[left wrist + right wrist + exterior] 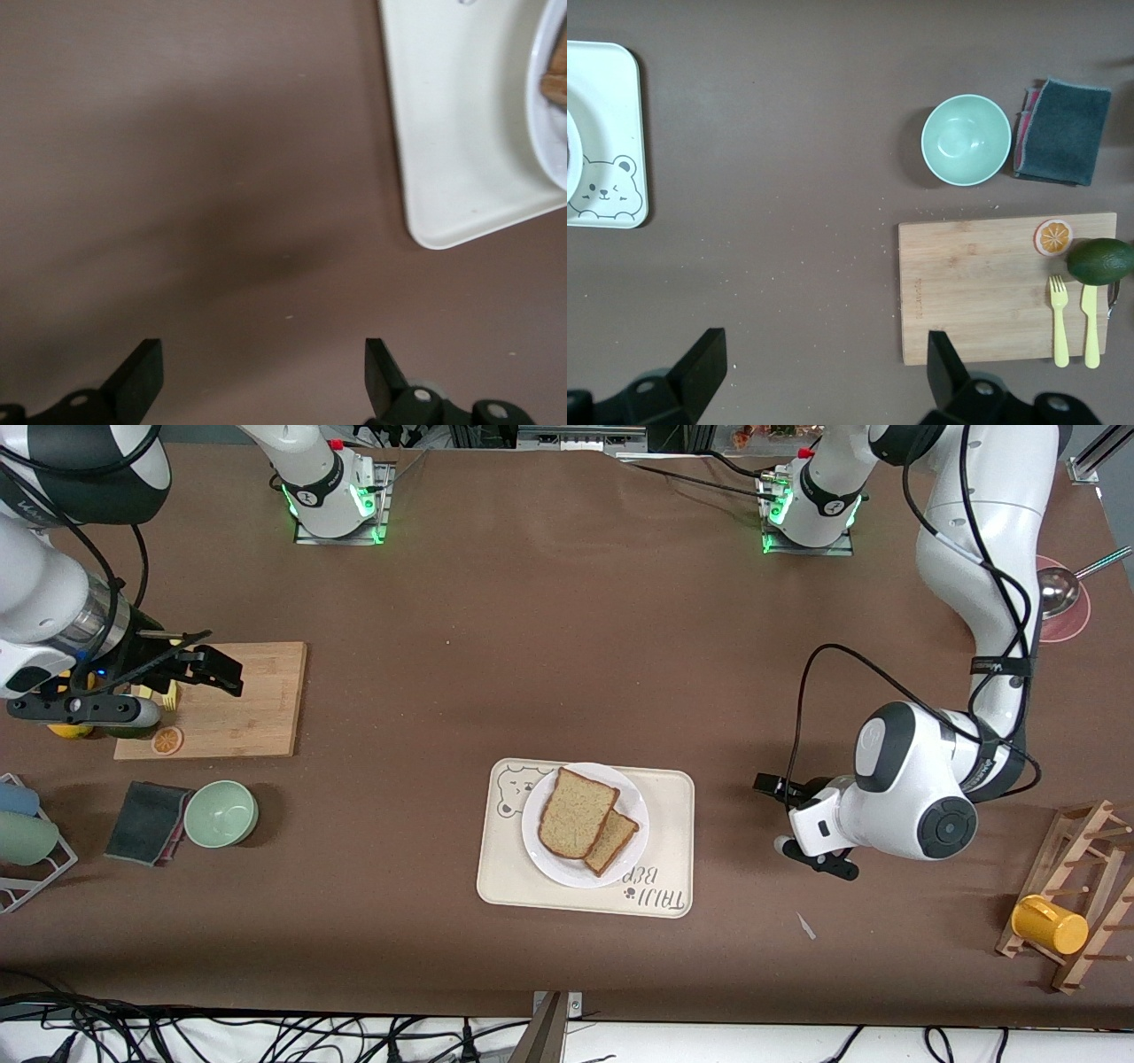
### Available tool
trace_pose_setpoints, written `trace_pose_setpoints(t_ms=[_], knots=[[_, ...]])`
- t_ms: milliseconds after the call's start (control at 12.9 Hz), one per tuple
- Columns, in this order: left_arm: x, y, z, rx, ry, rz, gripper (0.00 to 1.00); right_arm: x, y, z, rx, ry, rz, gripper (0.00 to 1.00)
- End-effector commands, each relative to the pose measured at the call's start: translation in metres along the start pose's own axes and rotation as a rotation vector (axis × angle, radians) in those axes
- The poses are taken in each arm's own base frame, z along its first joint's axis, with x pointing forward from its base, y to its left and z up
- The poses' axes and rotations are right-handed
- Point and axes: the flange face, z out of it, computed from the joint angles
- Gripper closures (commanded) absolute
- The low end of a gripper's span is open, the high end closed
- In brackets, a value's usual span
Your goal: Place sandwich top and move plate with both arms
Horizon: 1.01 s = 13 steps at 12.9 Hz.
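Speckled brown sandwich top [578, 813] already on round white plate [542, 847]; left gripper [264, 381] and right gripper [824, 376] spread, empty; plate unmoved.

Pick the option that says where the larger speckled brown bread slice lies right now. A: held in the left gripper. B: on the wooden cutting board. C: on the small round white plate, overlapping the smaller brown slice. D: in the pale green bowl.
C: the front view shows the larger speckled brown bread slice lying on the small round white plate, partly over the smaller brown slice, with both grippers away from it.
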Motion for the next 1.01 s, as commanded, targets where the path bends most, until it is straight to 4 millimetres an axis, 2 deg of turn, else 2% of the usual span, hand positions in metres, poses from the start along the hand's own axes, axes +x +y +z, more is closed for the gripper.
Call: trace_pose_setpoints(t_ms=[0,77,155,310,387,542,697,775,930], knots=[[-0.028,0.000,-0.073,0.096,0.069,-0.031,0.00,-0.002,0.006,-0.005,0.004,0.007,-0.020,0.00],[-0.037,0.001,-0.097,0.108,0.102,-0.064,0.00,-0.002,0.007,-0.005,0.004,0.007,-0.029,0.00],[-0.053,0.006,-0.131,0.121,0.147,-0.106,0.00,-0.002,0.010,-0.005,0.004,0.007,-0.026,0.00],[-0.085,0.019,-0.177,0.129,0.153,-0.119,0.00,-0.001,0.009,-0.006,0.005,0.015,-0.028,0.00],[-0.097,0.025,-0.191,0.133,0.162,-0.127,0.00,-0.001,0.007,-0.009,0.006,0.019,-0.031,0.00],[-0.127,0.036,-0.218,0.138,0.147,-0.129,0.00,-0.001,0.005,-0.010,0.006,0.022,-0.035,0.00],[-0.150,0.057,-0.236,0.211,0.129,-0.125,0.00,-0.001,0.004,-0.010,0.004,0.023,-0.039,0.00],[-0.154,0.064,-0.235,0.222,0.122,-0.119,0.00,-0.002,0.004,-0.013,0.004,0.027,-0.039,0.00],[-0.165,0.056,-0.243,0.233,0.160,-0.120,0.00,-0.002,0.005,-0.014,0.001,0.028,-0.042,0.00]])
